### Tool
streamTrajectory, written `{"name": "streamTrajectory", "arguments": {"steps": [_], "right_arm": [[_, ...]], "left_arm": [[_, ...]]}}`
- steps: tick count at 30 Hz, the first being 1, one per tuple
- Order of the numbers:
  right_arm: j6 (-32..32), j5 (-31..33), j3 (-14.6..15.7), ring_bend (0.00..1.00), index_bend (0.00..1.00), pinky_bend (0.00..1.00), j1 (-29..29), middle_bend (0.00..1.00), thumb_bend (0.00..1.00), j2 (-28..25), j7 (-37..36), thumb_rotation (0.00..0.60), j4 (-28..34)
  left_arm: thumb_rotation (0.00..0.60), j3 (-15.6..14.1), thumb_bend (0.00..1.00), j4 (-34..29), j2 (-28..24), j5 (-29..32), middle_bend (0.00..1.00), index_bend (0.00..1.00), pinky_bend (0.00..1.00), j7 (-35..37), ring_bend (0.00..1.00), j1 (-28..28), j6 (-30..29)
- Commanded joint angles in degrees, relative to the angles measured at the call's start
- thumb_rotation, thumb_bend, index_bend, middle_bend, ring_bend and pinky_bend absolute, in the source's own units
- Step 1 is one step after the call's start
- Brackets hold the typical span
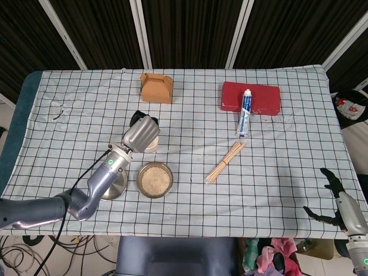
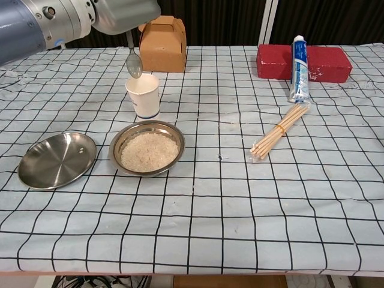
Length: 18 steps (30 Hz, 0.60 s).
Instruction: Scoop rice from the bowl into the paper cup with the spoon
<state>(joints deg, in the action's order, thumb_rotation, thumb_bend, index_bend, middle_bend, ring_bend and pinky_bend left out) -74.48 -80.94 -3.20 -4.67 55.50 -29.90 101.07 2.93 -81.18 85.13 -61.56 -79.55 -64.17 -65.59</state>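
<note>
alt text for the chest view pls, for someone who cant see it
The left robot hand holds a spoon with its bowl hanging just above a white paper cup on a checked tablecloth. In front of the cup sits a metal bowl of rice, with an empty metal plate to its left.

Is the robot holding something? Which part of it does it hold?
Yes. The left robot hand holds the spoon by the top of its handle, bowl end hanging just above the paper cup. The right robot hand holds nothing.
</note>
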Motion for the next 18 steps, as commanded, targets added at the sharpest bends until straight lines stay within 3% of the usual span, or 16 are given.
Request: {"name": "streamTrajectory", "arguments": {"steps": [1,12,16,18], "right_arm": [[0.05,-0.02,0.03,0.00,0.00,0.18,0.00,0.00,0.17,-0.02,-0.07,0.600,-0.03],[0.26,-0.14,0.11,0.00,0.00,0.18,-0.07,0.00,0.17,-0.05,-0.29,0.600,-0.05],[0.30,-0.12,0.10,0.00,0.00,0.18,-0.12,0.00,0.17,-0.01,-0.14,0.600,-0.01],[0.31,-0.11,0.11,0.00,0.00,0.18,-0.12,0.00,0.17,0.01,-0.04,0.600,0.00]], "left_arm": [[0.600,3.74,0.50,-4.83,0.91,4.76,1.00,0.78,1.00,4.18,1.00,3.35,-4.53],[0.600,5.84,0.50,-19.70,-3.47,10.56,1.00,0.78,1.00,10.93,1.00,11.92,-13.96],[0.600,4.47,0.50,-24.73,-5.00,12.34,1.00,0.78,1.00,14.28,1.00,15.99,-16.68],[0.600,1.87,0.50,-26.70,-5.27,14.50,1.00,0.78,1.00,18.02,1.00,20.15,-18.00]]}}
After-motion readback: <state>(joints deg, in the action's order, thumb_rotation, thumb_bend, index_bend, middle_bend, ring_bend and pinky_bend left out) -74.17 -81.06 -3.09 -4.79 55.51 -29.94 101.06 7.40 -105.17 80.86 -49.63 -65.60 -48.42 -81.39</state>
